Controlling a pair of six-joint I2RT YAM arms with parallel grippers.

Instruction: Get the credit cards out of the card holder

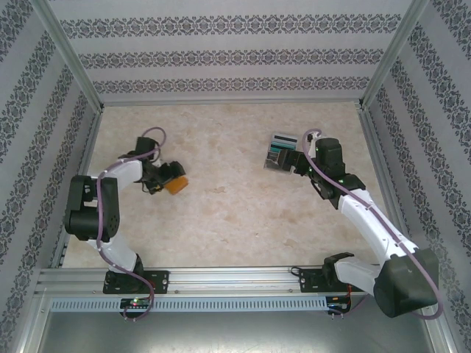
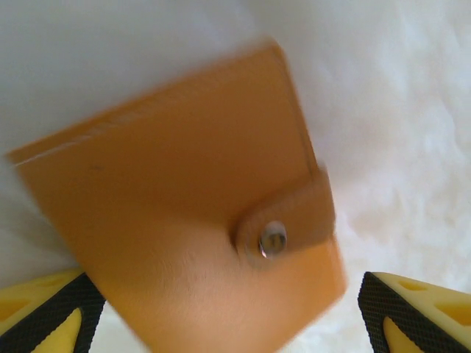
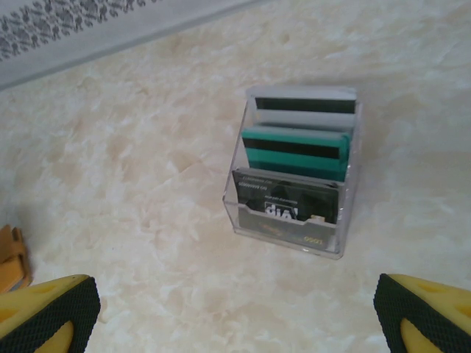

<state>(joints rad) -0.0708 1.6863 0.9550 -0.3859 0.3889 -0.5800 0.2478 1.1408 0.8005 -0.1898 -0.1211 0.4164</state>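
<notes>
flat orange-tan card holder (image 2: 184, 198) sits at 9 o'clock on the desk (image 1: 235, 213), snapped shut under the wide-open left gripper (image 2: 232, 323) (right gripper (image 3: 235, 316) wide too), so a corner pinch could skid it away

Motion blur along the top edge and lower right corner of the flat orange-tan leather wallet (image 2: 184, 198) with a snap tab; bottom edge cropped by the frame; closed, so pockets and contents hidden. Yellow-and-black fingers (image 2: 51, 312) of the left gripper (image 2: 232, 316) cropped at both bottom corners. From above, partly masked by that gripper, too small for detail. Clear plastic box (image 3: 294, 239) of upright cards: small print on the black front card (image 3: 287, 206) unreadable, rear cards (image 3: 294, 143) half hidden behind it. Orange sliver (image 3: 10, 259) cut by the left edge, unidentifiable. Right gripper (image 3: 235, 316) likewise cropped below.
</notes>
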